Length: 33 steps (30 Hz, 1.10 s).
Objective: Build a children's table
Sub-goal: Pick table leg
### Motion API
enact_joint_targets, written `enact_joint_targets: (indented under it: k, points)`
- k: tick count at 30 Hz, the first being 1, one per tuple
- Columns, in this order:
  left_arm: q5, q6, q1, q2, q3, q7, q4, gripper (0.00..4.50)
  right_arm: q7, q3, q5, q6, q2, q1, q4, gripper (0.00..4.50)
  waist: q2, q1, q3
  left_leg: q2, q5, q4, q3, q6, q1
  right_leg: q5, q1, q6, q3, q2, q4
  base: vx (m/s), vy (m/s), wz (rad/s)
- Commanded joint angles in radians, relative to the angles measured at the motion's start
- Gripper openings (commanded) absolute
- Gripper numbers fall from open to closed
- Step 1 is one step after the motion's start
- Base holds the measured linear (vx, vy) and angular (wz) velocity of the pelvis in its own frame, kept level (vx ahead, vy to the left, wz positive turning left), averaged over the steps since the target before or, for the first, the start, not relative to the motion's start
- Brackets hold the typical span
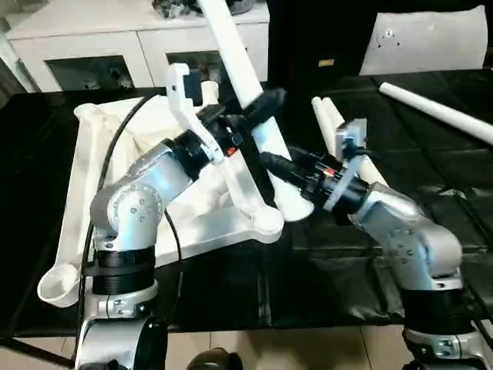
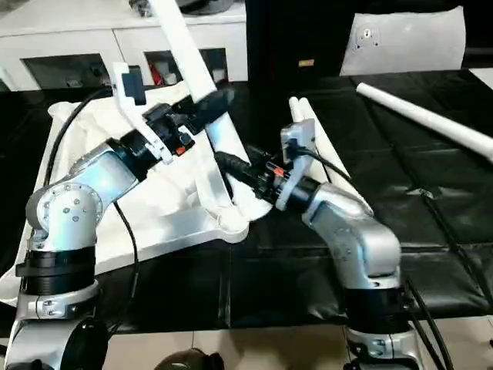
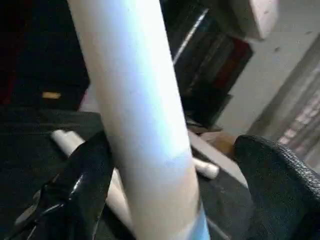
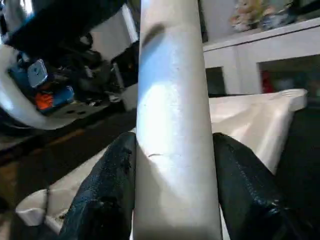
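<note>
Leg (image 1: 235, 54): long axis steep, tilted, foot end down in the air near tabletop (image 1: 85, 154) corner. Right claw (image 4: 170, 165) clamps leg low, nearest socket; fingers (image 4: 107, 190) touch both sides. Left claw (image 3: 170, 175) higher up leg, one finger touching, other apart: loose.
</note>
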Motion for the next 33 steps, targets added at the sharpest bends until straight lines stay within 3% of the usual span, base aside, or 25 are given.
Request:
enact_joint_targets:
  k: [1, 4, 7, 8, 9, 16, 25, 33]
  points:
    - [0.019, -0.013, 0.008, 0.0, -0.004, 0.019, -0.02, 3.7, -0.01, 0.02, -0.025, -0.047, 0.005, -0.019, -0.008, 1.86, -0.019, 0.0, -0.08, 0.157, -0.015, -0.057, -0.086, 0.104, 0.036, 0.139, 0.03, -0.177, 0.073, -0.168, -0.061, 0.0, 0.0, 0.0]
    - [0.062, -0.054, 0.022, -0.002, -0.031, 0.043, -0.033, 3.21, -0.027, 0.046, -0.073, -0.106, 0.006, -0.025, 0.004, 1.86, -0.019, -0.002, -0.077, 0.158, -0.057, -0.062, -0.086, 0.087, 0.037, 0.098, 0.03, -0.184, 0.074, -0.168, -0.066, 0.0, 0.0, 0.0]
    - [0.093, -0.084, 0.027, -0.008, -0.05, 0.064, -0.034, 3.18, -0.034, 0.067, -0.104, -0.144, 0.007, -0.029, 0.011, 1.86, -0.019, -0.002, -0.074, 0.157, -0.098, -0.064, -0.084, 0.062, 0.038, 0.051, 0.031, -0.183, 0.077, -0.17, -0.073, 0.0, 0.0, 0.0]
    - [0.105, -0.098, 0.029, -0.021, -0.053, 0.079, -0.031, 2.86, -0.035, 0.078, -0.119, -0.162, 0.008, -0.03, 0.015, 1.86, -0.021, -0.003, -0.073, 0.157, -0.106, -0.066, -0.085, 0.055, 0.038, 0.037, 0.032, -0.18, 0.077, -0.169, -0.074, 0.0, 0.0, 0.0]
    - [0.109, -0.103, 0.03, -0.027, -0.053, 0.087, -0.03, 2.86, -0.036, 0.081, -0.124, -0.169, 0.009, -0.03, 0.016, 1.86, -0.021, -0.004, -0.073, 0.158, -0.108, -0.066, -0.085, 0.052, 0.039, 0.033, 0.032, -0.18, 0.077, -0.17, -0.074, 0.0, 0.0, 0.0]
    - [0.073, -0.132, 0.02, -0.091, 0.016, 0.187, -0.019, 2.28, -0.051, 0.112, -0.181, -0.245, 0.01, -0.034, 0.049, 1.86, -0.019, -0.01, -0.07, 0.157, -0.155, -0.069, -0.086, 0.015, 0.039, -0.002, 0.03, -0.189, 0.079, -0.171, -0.076, 0.0, 0.0, 0.0]
    - [0.037, -0.125, 0.023, -0.111, 0.035, 0.212, -0.036, 1.92, -0.062, 0.121, -0.211, -0.297, 0.011, -0.034, 0.076, 1.86, -0.02, -0.011, -0.074, 0.155, -0.125, -0.064, -0.084, 0.054, 0.036, 0.032, 0.029, -0.186, 0.079, -0.169, -0.074, 0.0, 0.0, 0.0]
    - [0.046, -0.121, 0.027, -0.1, 0.021, 0.227, -0.037, 1.88, -0.08, 0.125, -0.233, -0.32, 0.008, -0.035, 0.084, 1.86, -0.019, -0.012, -0.074, 0.156, -0.132, -0.065, -0.085, 0.053, 0.037, 0.033, 0.029, -0.187, 0.078, -0.167, -0.073, 0.0, 0.0, 0.0]
